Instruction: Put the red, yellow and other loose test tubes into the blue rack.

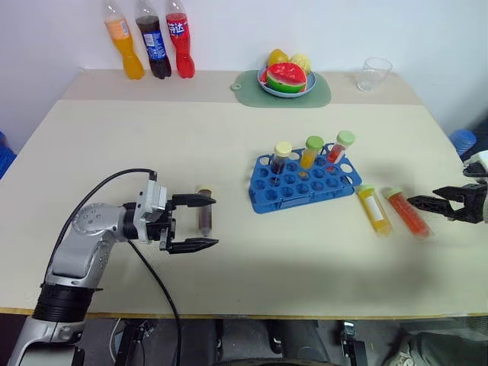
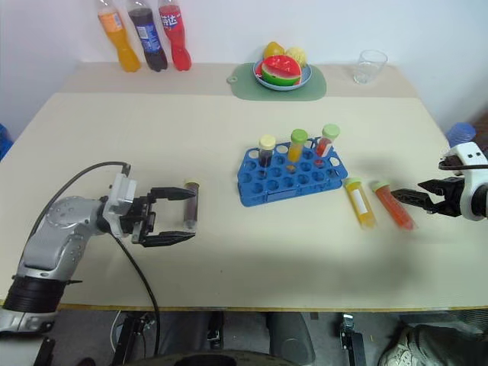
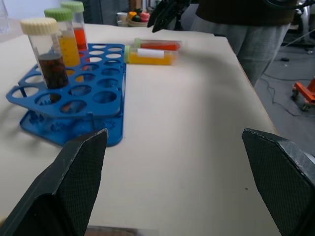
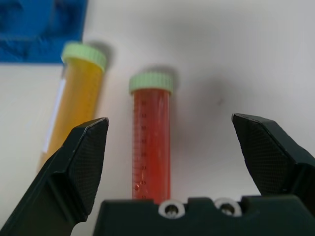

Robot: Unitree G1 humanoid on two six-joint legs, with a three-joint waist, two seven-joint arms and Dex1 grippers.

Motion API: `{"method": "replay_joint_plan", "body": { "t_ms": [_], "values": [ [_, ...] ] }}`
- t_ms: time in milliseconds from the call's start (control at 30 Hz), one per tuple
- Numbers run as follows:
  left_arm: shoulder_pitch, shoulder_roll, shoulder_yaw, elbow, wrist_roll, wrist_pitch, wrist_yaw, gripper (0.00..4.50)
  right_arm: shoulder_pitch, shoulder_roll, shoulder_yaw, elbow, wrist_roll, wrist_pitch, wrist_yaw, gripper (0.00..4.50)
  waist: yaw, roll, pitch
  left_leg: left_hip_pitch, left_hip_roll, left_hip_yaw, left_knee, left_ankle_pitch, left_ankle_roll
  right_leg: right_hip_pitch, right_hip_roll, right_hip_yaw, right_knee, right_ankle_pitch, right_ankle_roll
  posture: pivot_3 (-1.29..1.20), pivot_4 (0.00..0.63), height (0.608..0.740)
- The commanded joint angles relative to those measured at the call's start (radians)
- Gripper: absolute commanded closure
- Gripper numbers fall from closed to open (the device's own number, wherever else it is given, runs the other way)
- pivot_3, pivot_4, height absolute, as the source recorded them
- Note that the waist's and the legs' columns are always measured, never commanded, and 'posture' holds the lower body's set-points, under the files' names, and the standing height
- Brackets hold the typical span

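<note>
Worktop (image 1: 114,137): pale, wide, seen from above and in front
Blue rack (image 1: 286,194): sits near the middle of the worktop, already holding three upright capped tubes along its far row, one dark, one yellow, one red
Dark brown tube (image 1: 204,213): lies loose on the worktop, well to the left of the rack
Yellow tube (image 1: 374,209): lies flat just right of the rack, cap toward the rack
Red tube (image 1: 407,211): lies flat just beside the yellow tube, on its right, cap pointing the same way
Left tool (image 1: 200,223): fingers spread wide and holding nothing; from above the brown tube appears between the two fingers, though whether they touch it I cannot tell
Right tool (image 1: 429,206): fingers spread wide and empty, tips near the red tube's cap end; the wrist view looks down the tube's length, with the tube lying between the open fingers
Step in hand: both arms look set to pick up a loose tube, brown on the left, red on the right
Next move: likely lower each tool around its tube, close gently on the barrel, lift, turn it cap-up and find a free hole
Background: soda bottles (image 1: 149,46), a fruit plate (image 1: 287,78) on a green mat, a clear cup (image 1: 374,73) at the far edge
</note>
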Motion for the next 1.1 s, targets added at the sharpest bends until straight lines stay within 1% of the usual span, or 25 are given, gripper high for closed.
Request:
{"method": "replay_joint_plan", "body": {
  "t_ms": [33,133,300,400,433,567,600,767,867,967,1033,1100],
  "values": [
    [0.032,0.019,0.032,-0.067,-0.016,0.007,0.024,0.04,-0.08,0.004,0.084,0.079,-0.084,-0.037,0.071,0.06,-0.002,0.0,0.0,0.0,0.0,0.0,0.0,0.0,0.0,0.0,0.0,0.0,0.0,0.0,0.0,0.0,0.15,0.74],
    [0.065,0.023,0.045,-0.104,-0.022,0.015,0.052,0.04,-0.15,0.043,0.144,0.177,-0.145,-0.092,0.101,0.06,-0.002,0.0,0.0,0.0,0.0,0.0,0.0,0.0,0.0,0.0,0.0,0.0,0.0,0.0,0.0,0.0,0.15,0.74],
    [0.112,0.035,0.068,-0.151,-0.036,0.034,0.081,0.04,-0.247,0.098,0.192,0.312,-0.22,-0.14,0.136,0.06,-0.003,0.001,0.0,0.0,0.0,0.002,0.0,0.0,0.0,-0.001,0.0,0.0,0.001,0.0,0.0,0.0,0.15,0.74],
    [0.153,0.045,0.088,-0.185,-0.047,0.046,0.101,0.0,-0.303,0.138,0.219,0.4,-0.275,-0.183,0.137,0.92,-0.005,0.001,0.0,0.0,0.0,0.002,0.0,0.0,0.0,-0.001,0.0,0.0,0.001,0.0,0.0,0.0,0.15,0.74],
    [0.165,0.047,0.093,-0.195,-0.051,0.049,0.106,0.0,-0.318,0.147,0.225,0.421,-0.29,-0.194,0.14,1.35,-0.006,0.001,0.0,0.0,0.0,0.003,0.0,0.0,0.0,-0.001,0.0,0.0,0.001,0.0,0.0,0.0,0.15,0.74],
    [0.196,0.048,0.1,-0.221,-0.055,0.051,0.126,0.0,-0.365,0.157,0.232,0.476,-0.331,-0.216,0.163,3.37,-0.006,0.001,0.0,0.0,0.0,0.003,0.0,0.0,0.0,-0.001,0.0,0.0,0.001,0.0,0.0,0.0,0.15,0.74],
    [0.199,0.047,0.099,-0.224,-0.055,0.05,0.129,0.0,-0.372,0.156,0.231,0.484,-0.339,-0.219,0.169,3.71,-0.006,0.001,0.0,0.0,0.0,0.003,0.0,0.0,0.0,-0.001,0.0,0.0,0.001,0.0,0.0,0.0,0.15,0.74],
    [0.179,0.032,0.077,-0.204,-0.041,0.037,0.142,0.0,-0.376,0.127,0.211,0.489,-0.361,-0.246,0.178,3.73,-0.004,0.001,0.0,0.0,0.0,0.003,0.0,0.0,0.0,-0.001,0.0,0.0,0.001,0.0,0.0,0.0,0.15,0.74],
    [0.147,0.019,0.063,-0.176,-0.035,0.028,0.142,0.0,-0.354,0.078,0.129,0.406,-0.303,-0.25,0.193,3.73,0.0,0.003,0.001,0.0,0.0,0.004,0.0,0.0,0.0,-0.001,-0.001,0.0,0.001,0.0,0.0,0.0,0.15,0.74],
    [0.125,0.009,0.053,-0.145,-0.026,0.016,0.136,0.0,-0.25,0.076,-0.055,0.224,-0.173,-0.323,0.16,3.73,0.001,0.007,0.001,0.0,0.0,0.005,0.0,0.0,0.0,-0.001,-0.001,0.001,0.001,0.0,0.0,0.0,0.15,0.74],
    [0.1,-0.006,0.038,-0.113,-0.012,-0.003,0.134,0.0,-0.132,0.148,-0.246,0.017,-0.042,-0.388,0.113,3.73,0.001,0.006,0.001,0.0,0.0,0.005,-0.001,0.0,0.0,0.0,0.0,0.0,0.001,0.0,0.001,0.0,0.15,0.74],
    [0.075,-0.021,0.025,-0.085,-0.002,-0.017,0.13,0.0,-0.032,0.233,-0.378,-0.15,0.038,-0.447,0.037,3.73,-0.002,0.006,0.001,0.001,0.001,0.005,-0.001,0.0,0.0,0.0,0.001,0.0,0.002,0.001,0.001,0.0,0.15,0.74]
  ]
}}
